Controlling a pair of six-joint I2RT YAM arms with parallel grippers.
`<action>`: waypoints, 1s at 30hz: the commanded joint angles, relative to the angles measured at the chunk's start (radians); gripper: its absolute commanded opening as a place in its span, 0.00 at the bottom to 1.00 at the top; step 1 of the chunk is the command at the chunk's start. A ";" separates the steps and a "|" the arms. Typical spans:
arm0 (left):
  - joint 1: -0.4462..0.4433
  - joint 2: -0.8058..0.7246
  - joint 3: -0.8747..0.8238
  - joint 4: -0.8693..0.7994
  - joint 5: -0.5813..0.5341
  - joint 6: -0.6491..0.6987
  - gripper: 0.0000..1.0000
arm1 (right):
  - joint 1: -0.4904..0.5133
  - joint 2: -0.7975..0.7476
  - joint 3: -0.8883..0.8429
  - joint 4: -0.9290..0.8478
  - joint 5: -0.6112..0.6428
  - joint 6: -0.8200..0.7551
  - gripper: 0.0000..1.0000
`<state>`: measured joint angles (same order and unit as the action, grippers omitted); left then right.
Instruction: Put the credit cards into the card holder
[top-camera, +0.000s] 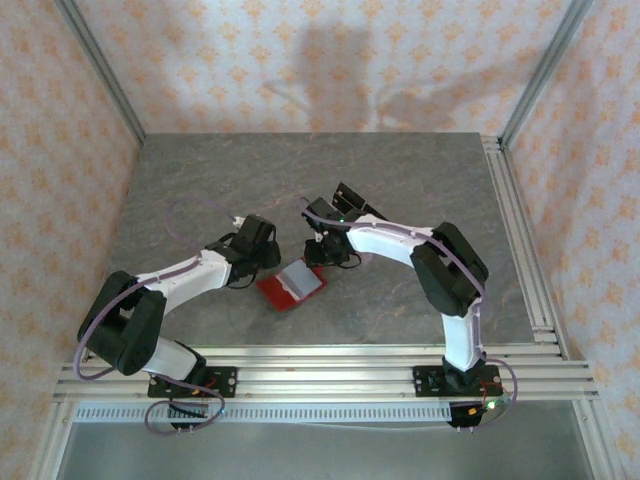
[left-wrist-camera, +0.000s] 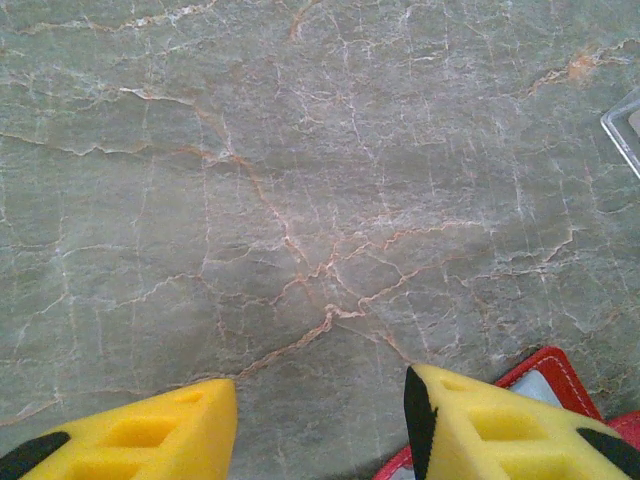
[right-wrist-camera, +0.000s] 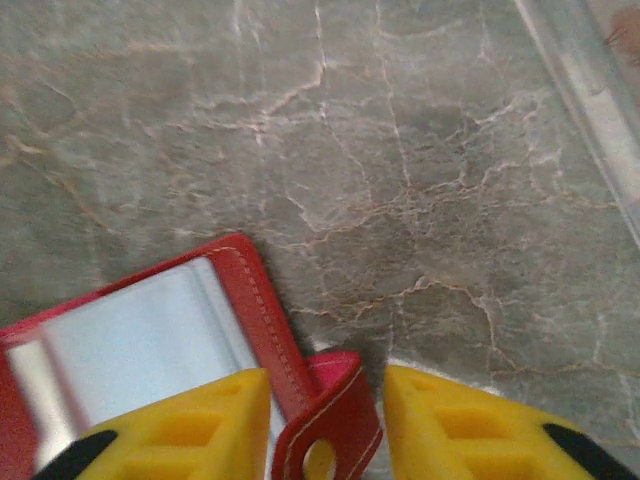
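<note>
The red card holder (top-camera: 278, 293) lies open on the table between the two arms, with a pale grey face (top-camera: 300, 278) inside it. I cannot tell whether that pale face is a credit card or the lining. My right gripper (top-camera: 322, 262) is at its far right corner. In the right wrist view the yellow fingers straddle the red snap tab (right-wrist-camera: 335, 420), which curls up between them with a small gap to the right finger (right-wrist-camera: 470, 425). My left gripper (left-wrist-camera: 320, 400) stands open over bare table, and the holder's corner (left-wrist-camera: 545, 365) shows beside its right finger.
Black pieces (top-camera: 345, 195) of the right arm sit just behind the right gripper. A clear plastic corner (left-wrist-camera: 625, 125) shows at the right edge of the left wrist view. An aluminium rail (top-camera: 520, 240) runs along the table's right side.
</note>
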<state>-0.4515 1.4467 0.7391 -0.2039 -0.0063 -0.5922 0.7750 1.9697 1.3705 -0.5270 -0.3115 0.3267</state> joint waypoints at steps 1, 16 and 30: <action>0.005 -0.015 0.022 0.000 -0.005 0.026 0.49 | -0.005 0.004 0.021 -0.001 0.006 0.000 0.22; 0.012 -0.025 0.090 -0.039 0.037 0.018 0.68 | -0.077 -0.197 -0.286 0.256 0.212 0.439 0.00; -0.006 -0.018 0.039 -0.044 0.050 0.016 0.75 | -0.075 -0.293 -0.360 0.317 0.137 0.441 0.35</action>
<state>-0.4500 1.4300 0.7956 -0.2207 0.0463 -0.5751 0.6956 1.7420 1.0050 -0.2085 -0.1730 0.7837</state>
